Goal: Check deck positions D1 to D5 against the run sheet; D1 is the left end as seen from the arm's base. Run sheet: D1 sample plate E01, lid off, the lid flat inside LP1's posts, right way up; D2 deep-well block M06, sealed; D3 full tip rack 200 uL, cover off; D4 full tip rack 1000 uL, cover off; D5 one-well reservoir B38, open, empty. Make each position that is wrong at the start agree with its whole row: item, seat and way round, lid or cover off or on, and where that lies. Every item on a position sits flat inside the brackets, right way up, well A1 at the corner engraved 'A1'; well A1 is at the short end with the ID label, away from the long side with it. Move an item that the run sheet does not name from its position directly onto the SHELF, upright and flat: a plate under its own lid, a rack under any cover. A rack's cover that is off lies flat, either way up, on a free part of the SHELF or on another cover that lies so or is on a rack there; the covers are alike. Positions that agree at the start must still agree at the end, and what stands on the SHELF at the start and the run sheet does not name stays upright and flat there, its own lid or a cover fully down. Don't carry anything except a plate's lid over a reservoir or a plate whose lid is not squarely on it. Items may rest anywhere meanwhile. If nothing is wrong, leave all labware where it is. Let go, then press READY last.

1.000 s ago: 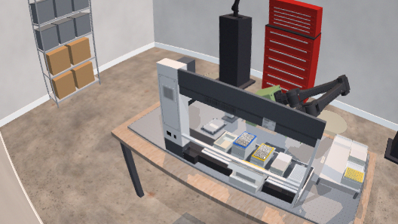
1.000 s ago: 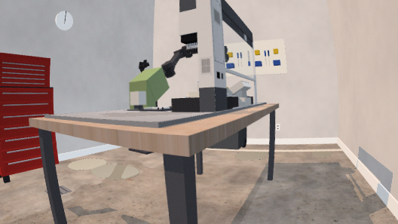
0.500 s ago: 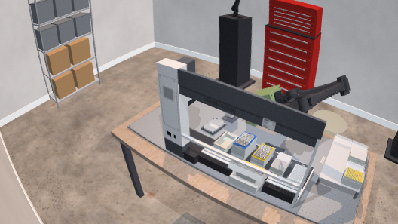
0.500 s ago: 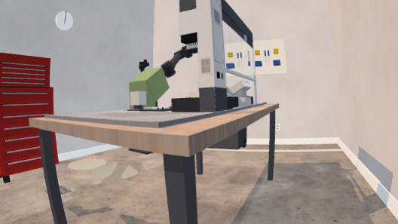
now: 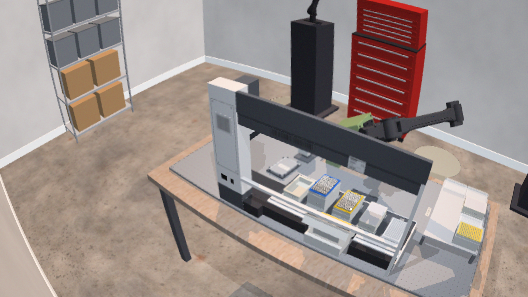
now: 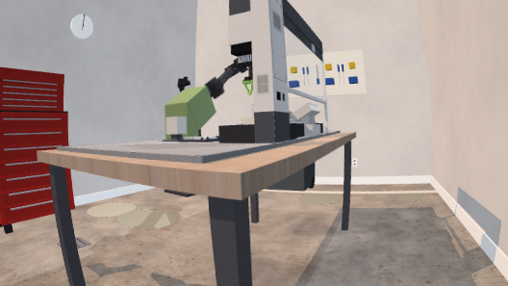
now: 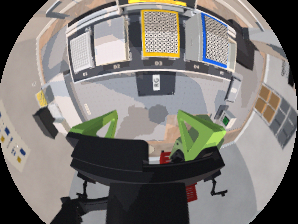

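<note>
My gripper [image 7: 147, 113] is open and empty, its green fingers spread wide, held above the deck behind the row of positions. It also shows in the exterior view [image 6: 248, 86], under the gantry. In the wrist view the row runs from a sample plate [image 7: 80, 52] at the left, through a white block [image 7: 109, 43] and a yellow-framed tip rack [image 7: 161, 32], to a blue-framed tip rack [image 7: 216, 36]. In the top view the order is mirrored: plate [image 5: 395, 228], white block [image 5: 373, 214], yellow rack [image 5: 348, 202], blue rack [image 5: 324, 185], then an open cream reservoir [image 5: 298, 187]. A flat plate or lid [image 5: 282, 167] lies behind the row.
The dark gantry beam [image 5: 330, 137] crosses above the deck and hides my gripper in the overhead view. The shelf [image 5: 457, 212] at the table's right end holds a yellow tip rack [image 5: 470, 232] and white covered items.
</note>
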Controlling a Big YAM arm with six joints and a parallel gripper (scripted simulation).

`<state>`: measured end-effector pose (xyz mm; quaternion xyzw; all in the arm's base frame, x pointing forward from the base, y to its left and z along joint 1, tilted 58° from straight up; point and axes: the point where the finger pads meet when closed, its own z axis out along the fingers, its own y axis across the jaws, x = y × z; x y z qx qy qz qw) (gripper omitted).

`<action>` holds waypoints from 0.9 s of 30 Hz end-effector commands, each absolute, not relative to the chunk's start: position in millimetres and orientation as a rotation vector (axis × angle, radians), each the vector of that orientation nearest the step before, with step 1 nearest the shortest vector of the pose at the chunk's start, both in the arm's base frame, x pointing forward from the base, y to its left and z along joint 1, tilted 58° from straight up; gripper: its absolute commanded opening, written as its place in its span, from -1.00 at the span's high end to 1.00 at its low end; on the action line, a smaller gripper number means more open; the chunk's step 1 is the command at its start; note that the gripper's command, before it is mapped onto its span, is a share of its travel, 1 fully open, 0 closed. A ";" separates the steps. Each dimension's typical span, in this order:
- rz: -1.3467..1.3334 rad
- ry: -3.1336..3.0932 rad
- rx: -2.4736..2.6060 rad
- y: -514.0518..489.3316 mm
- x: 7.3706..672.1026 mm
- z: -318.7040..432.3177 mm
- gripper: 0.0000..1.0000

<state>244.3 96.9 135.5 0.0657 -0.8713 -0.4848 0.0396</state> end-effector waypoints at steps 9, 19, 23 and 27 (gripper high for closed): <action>-1.507 -2.742 0.256 64.2 248.2 113.4 -1.00; -1.503 -2.714 0.274 89.7 237.8 146.4 -1.00; -1.505 -2.712 0.274 100.7 234.4 164.1 -1.00; -1.508 -2.711 0.274 111.6 230.9 181.7 -1.00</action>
